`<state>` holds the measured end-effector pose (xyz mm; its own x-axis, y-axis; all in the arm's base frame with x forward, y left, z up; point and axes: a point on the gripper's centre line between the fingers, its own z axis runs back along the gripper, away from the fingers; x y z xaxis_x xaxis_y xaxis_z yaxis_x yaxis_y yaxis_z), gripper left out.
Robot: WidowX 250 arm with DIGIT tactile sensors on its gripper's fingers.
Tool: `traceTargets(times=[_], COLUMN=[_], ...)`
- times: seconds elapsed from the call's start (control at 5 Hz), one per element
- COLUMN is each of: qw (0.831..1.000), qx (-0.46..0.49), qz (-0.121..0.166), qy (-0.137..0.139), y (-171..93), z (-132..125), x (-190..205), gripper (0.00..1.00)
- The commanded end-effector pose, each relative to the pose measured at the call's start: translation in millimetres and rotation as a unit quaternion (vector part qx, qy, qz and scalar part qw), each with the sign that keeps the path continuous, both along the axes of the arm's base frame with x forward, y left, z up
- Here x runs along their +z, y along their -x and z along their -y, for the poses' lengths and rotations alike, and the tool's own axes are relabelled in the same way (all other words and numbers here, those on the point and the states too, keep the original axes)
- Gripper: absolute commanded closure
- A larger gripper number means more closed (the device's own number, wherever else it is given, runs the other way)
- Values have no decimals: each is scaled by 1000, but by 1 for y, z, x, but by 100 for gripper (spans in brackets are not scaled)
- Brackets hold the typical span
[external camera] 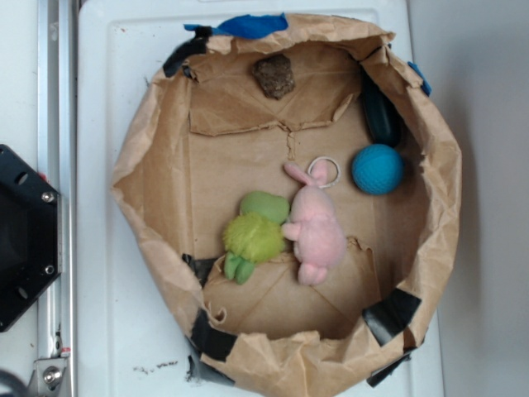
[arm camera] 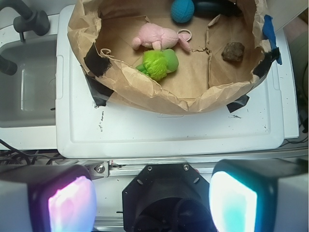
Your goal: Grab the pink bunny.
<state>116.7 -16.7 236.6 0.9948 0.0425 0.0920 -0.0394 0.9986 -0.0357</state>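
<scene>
The pink bunny lies flat in the middle of a brown paper-lined bin, its white ring at its head. It touches the fuzzy green plush toy on its left. In the wrist view the bunny lies far ahead, inside the bin. My gripper is open and empty, high above the robot base, well short of the bin. Its two fingers show wide apart at the bottom of the wrist view. The gripper does not show in the exterior view.
A blue knitted ball sits right of the bunny, a brown rock at the far side, a dark object by the right wall. The bin stands on a white lid. A sink lies to the left. The black robot base is left.
</scene>
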Motion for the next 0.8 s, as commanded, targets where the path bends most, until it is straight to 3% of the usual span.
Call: traceTargets(times=[0.0, 0.2, 0.4, 0.6], qw=[1000, 1000, 998, 988], qx=[0, -21, -54, -149], qz=[0, 8, 19, 13], qy=[0, 12, 23, 40], y=[0, -48, -76, -89], z=[0, -9, -14, -10], x=[0, -6, -11, -22], gripper=[0, 0, 0, 0])
